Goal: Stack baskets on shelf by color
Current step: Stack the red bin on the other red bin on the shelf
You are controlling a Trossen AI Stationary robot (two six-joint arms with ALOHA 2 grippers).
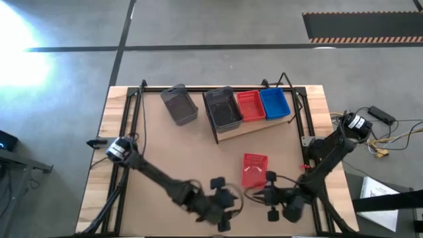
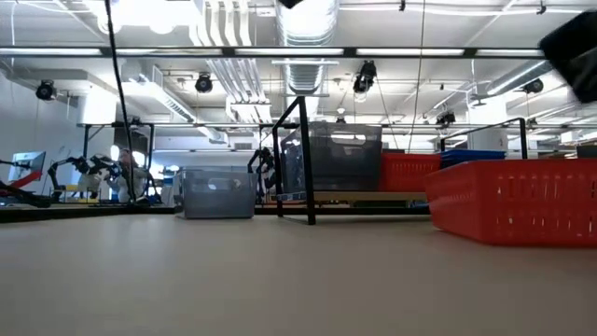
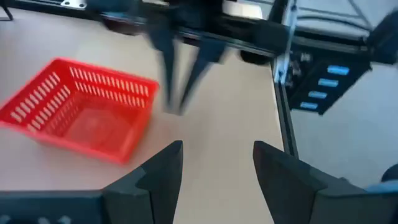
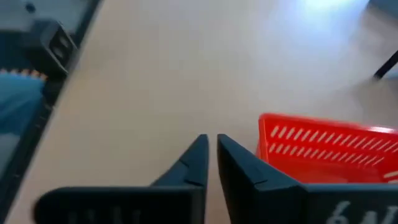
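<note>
"While both my arms sit low at the near edge of the table (image 1: 165, 158), where do the baskets stand?"

"Three spots hold them. On the shelf (image 1: 254, 128), at the far side, there is a dark grey basket (image 1: 223, 108) at the left end, a red basket (image 1: 250, 106) in the middle and a blue basket (image 1: 274, 103) at the right end, touching side by side. From table height the grey one rises above the other two, though I cannot count whether it is a stack."

"And off the shelf?"

"Another grey basket (image 1: 179, 104) rests on the table just left of the shelf, turned at a slant. A loose red basket (image 1: 254, 169) lies on the bare table nearer to me, between the shelf and my grippers."

"How is your left gripper (image 1: 223, 196)?"

"Its fingers (image 3: 163, 173) are spread apart with nothing between them, pointing toward my other arm, and the loose red basket shows off to one side ahead of it."

"Your right gripper (image 1: 259, 196)?"

"Its fingers (image 4: 196, 163) are drawn almost together, only a thin slit left, gripping nothing. It hangs just beside the loose red basket's near edge, not touching it, facing my left gripper."
</note>
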